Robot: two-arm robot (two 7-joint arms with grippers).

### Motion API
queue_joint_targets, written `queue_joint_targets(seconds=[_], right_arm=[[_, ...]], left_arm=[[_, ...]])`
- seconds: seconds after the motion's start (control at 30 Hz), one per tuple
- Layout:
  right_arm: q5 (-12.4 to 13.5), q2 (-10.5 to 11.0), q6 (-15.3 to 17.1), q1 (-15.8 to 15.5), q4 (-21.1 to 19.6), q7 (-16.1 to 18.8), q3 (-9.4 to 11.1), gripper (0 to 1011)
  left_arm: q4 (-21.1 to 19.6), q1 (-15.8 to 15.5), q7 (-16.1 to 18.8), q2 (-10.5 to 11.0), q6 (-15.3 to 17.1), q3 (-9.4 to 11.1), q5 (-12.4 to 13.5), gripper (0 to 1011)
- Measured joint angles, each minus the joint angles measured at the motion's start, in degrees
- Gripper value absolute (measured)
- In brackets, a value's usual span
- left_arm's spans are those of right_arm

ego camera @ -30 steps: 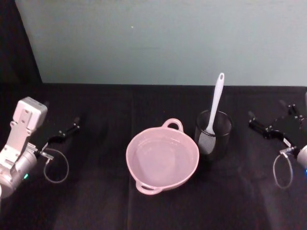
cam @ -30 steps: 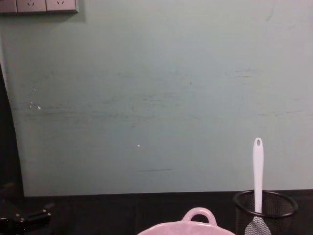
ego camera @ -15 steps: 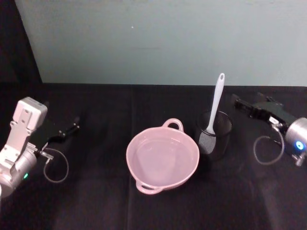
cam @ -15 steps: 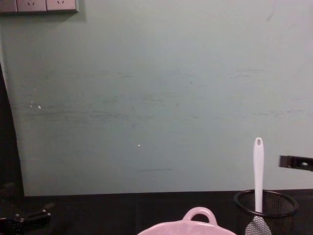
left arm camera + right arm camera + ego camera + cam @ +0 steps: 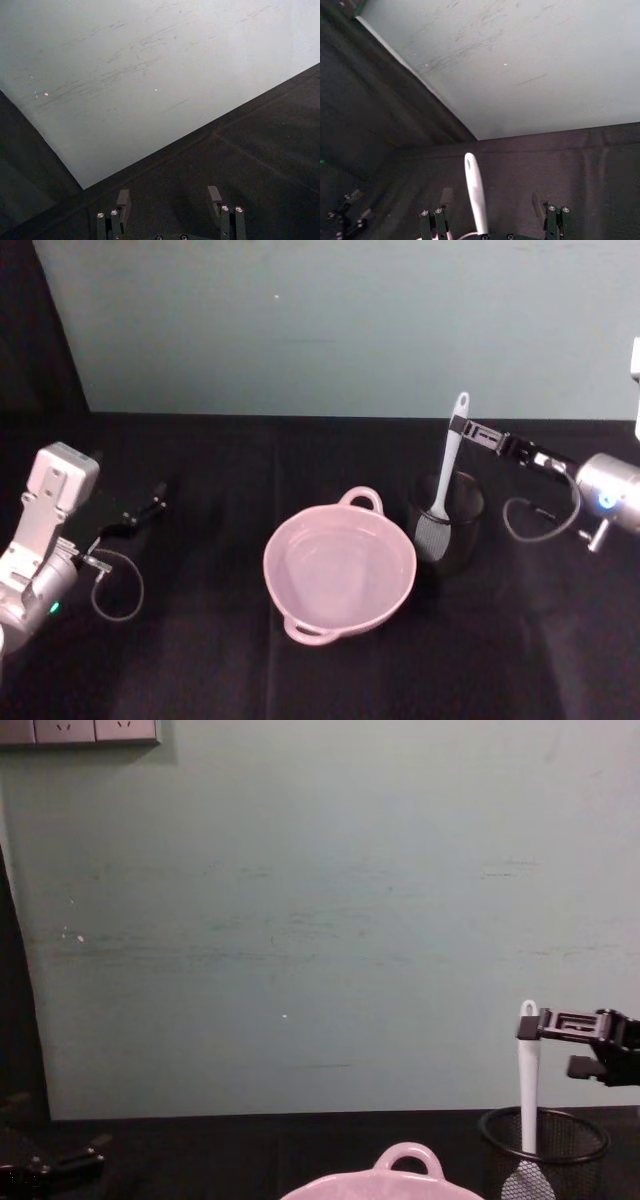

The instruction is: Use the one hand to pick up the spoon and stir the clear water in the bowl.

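Your right gripper [image 5: 463, 428], black on a silver-grey cylindrical arm [image 5: 612, 492] with a looped cable, reaches in from the right edge of the black cloth-covered table [image 5: 200, 660] and sits level with the top of the white plastic spoon [image 5: 451, 458]. In the right wrist view its fingers [image 5: 443, 196] stand wide apart. The slim handle with the hole at its end rises between them, closer to one finger, with a gap on each side, so nothing is clamped. The chest view shows one fingertip level with the handle's tip. The spoon stands nearly upright, leaning slightly, with its flat rectangular blade down inside the black wire-mesh cup [image 5: 446, 532]. That cup sits right of the table's middle, just beside the pale pink bowl [image 5: 272, 552]. The bowl is at the middle of the table, between the back and front edges. One small loop handle on its rim points to the back edge and another to the front, and clear water lies in it. Your left gripper [image 5: 152, 507] rests low near the left edge, well apart from the bowl. Its fingers [image 5: 122, 199] are also spread wide and hold nothing. A pale green wall [image 5: 340, 320] rises behind the back edge.
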Motion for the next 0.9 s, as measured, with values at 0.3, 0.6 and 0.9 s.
queue_joint_targets(seconds=[0.3, 0.6, 0.9], right_arm=[[0.6, -0.7, -1.9, 3.2, 4.6, 4.8, -2.5, 1003], [1.4, -1.0, -4.2, 5.6, 8.5, 8.3, -4.2, 1003], [2.2, -0.8, -4.3, 6.6, 9.6, 8.8, -5.7, 1003]], left_arm=[[0.0, 0.0, 0.0, 0.0, 0.0, 0.0, 0.0, 1005], [0.0, 0.0, 0.0, 0.0, 0.0, 0.0, 0.0, 1005], [0.0, 0.0, 0.0, 0.0, 0.0, 0.0, 0.0, 1005]])
